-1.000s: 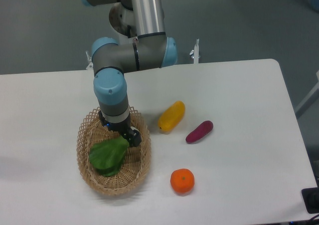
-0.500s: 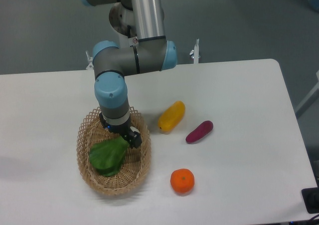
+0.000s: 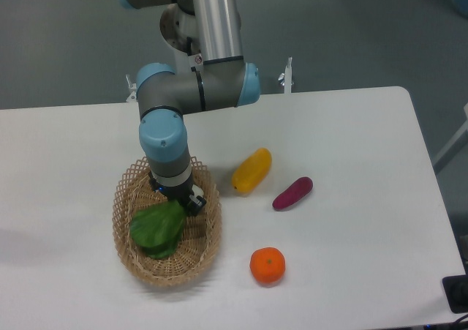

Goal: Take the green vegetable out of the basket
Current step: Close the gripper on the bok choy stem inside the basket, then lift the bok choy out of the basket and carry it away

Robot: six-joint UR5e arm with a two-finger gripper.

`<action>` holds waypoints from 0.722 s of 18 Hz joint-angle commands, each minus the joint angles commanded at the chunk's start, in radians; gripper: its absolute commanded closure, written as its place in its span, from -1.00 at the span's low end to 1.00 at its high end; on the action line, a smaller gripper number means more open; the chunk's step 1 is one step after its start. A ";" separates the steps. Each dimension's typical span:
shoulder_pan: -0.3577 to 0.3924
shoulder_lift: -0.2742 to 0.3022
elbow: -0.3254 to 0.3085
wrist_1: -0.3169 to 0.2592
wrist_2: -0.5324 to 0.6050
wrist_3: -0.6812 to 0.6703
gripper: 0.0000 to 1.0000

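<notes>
One fixed view covers the whole table, and in it the arm reaches steeply down so that the gripper (image 3: 184, 200) sits inside the basket (image 3: 139, 268), low over its upper right part. That steep approach makes sense: the basket's lattice rim blocks any sideways entry, so the fingers must come from above. The green vegetable (image 3: 157, 228) lies in the basket with its broad leaves spread toward the lower left, and its narrower end points up toward the gripper, which appears to meet it right there, probably because that firmer end gives a better hold than a floppy leaf. The wrist hides the fingertips, so I cannot tell whether they are spread or already pinching the vegetable. The yellow vegetable (image 3: 251, 171), the purple one (image 3: 292, 193) and an orange (image 3: 268, 265) rest on the table (image 3: 351, 147) outside the basket, well apart from the gripper.
</notes>
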 joint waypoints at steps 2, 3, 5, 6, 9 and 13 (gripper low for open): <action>0.000 0.002 0.003 0.000 0.000 0.002 0.31; 0.000 0.003 0.005 0.000 0.000 0.002 0.35; 0.000 0.005 0.008 0.000 0.000 0.002 0.37; 0.000 0.006 0.011 0.000 0.000 0.002 0.37; 0.005 0.017 0.023 0.000 0.000 0.009 0.38; 0.024 0.052 0.051 -0.011 -0.003 0.012 0.38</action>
